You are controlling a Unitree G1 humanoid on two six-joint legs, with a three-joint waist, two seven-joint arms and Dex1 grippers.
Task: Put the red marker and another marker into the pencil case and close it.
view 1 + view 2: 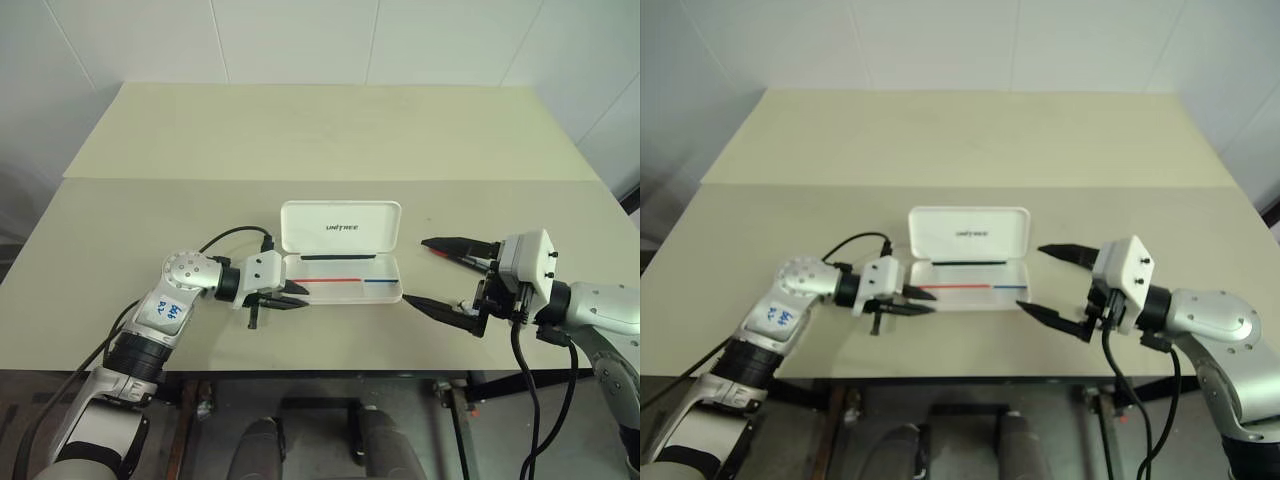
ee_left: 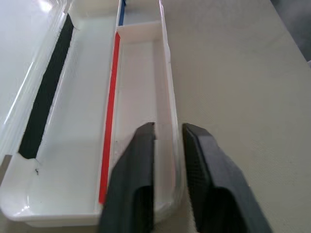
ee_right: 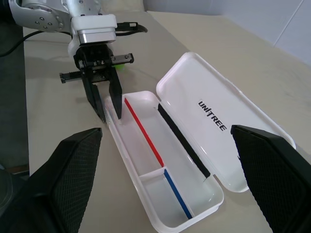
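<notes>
The pencil case [image 1: 342, 262] lies open near the worktop's [image 1: 300, 130] front edge, long axis parallel to that edge, lid tipped back toward the far side. The left gripper [image 3: 111, 113] hovers at its left end, fingers slightly apart, straddling the front wall, empty. The right gripper [image 1: 440, 272] waits off the right end, spread wide.

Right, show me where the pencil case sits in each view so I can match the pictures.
Left eye view: pencil case open at the middle, lid up, between the two grippers.
Right eye view: same spot, middle.
Left wrist view: its tray runs away from the left gripper.
Right wrist view: open across the middle, lid flat.
Shared landmark: the red stripe inside the tray.
</notes>
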